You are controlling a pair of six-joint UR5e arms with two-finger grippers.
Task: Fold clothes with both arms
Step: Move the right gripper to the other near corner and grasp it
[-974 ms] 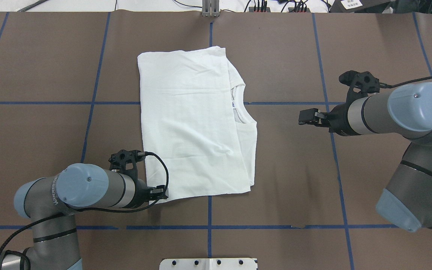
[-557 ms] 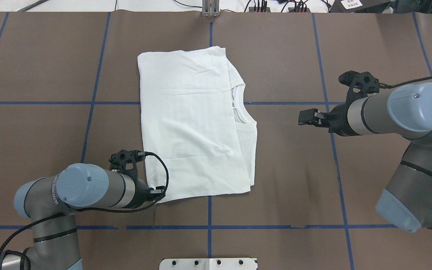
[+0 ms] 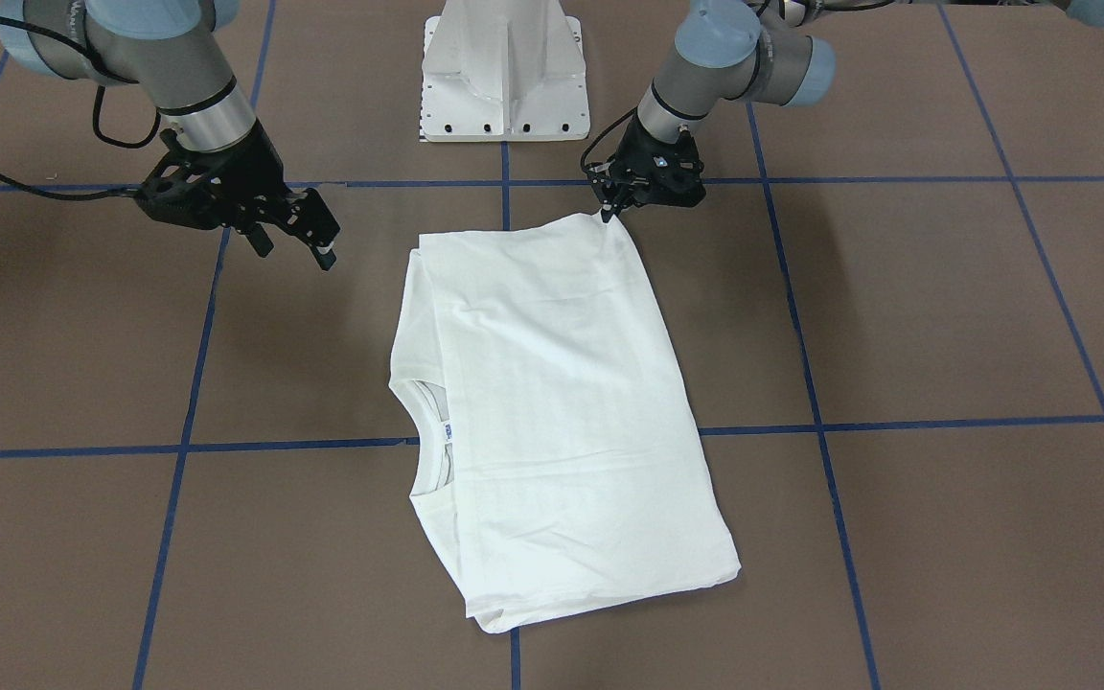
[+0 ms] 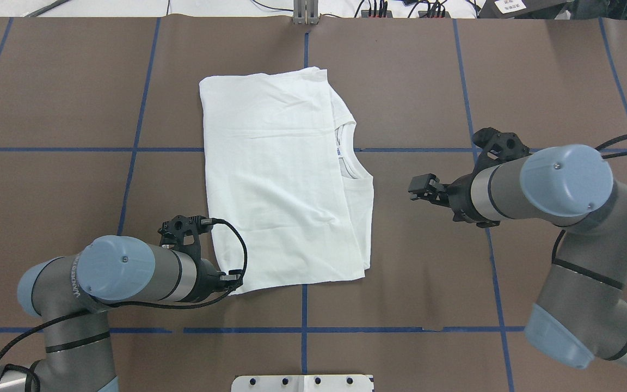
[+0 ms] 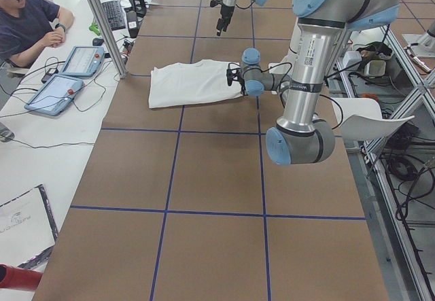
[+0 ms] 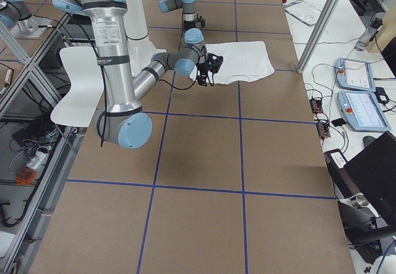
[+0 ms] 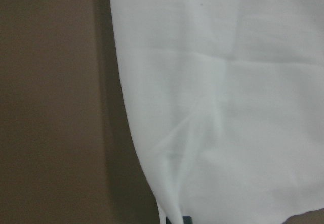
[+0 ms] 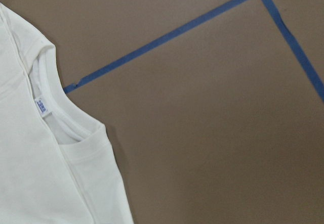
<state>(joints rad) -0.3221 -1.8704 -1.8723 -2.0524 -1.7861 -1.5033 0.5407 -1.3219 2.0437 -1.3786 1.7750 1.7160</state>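
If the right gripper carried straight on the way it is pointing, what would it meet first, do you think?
Probably the bare table, beside the white T-shirt; the right gripper tilts downward.

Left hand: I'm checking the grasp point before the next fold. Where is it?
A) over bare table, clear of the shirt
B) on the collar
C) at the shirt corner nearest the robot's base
C: the left hand touches the T-shirt at its corner nearest the base, away from the collar.
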